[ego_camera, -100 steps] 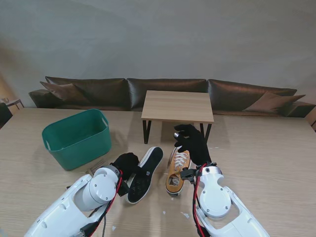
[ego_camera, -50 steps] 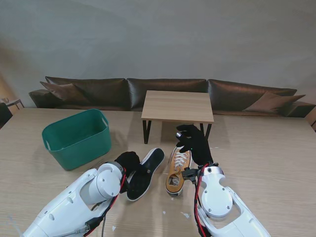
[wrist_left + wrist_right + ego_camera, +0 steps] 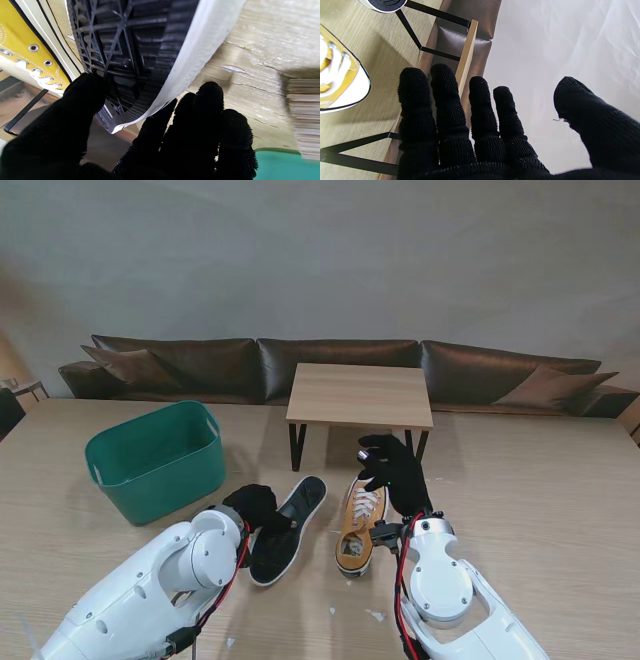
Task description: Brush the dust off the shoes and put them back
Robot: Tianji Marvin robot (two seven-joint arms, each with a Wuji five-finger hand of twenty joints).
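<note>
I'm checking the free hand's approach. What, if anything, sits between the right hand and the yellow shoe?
Nothing visible does. The right hand hovers open just right of the yellow shoe, with only bare tabletop between them. The black shoe, tipped sole-up in the left hand, lies on the yellow shoe's left side.

Two shoes lie before me on the table [image 3: 540, 510]: the one in my left hand [image 3: 255, 505], sole-up shoe [image 3: 285, 530], lies left of the upright shoe [image 3: 358, 525]. Basket [image 3: 155, 460] sits farther left; small bench [image 3: 360, 395] stands behind them.

Black shoe [image 3: 285, 525] tipped sole-up beside upright yellow shoe [image 3: 358, 520].
</note>
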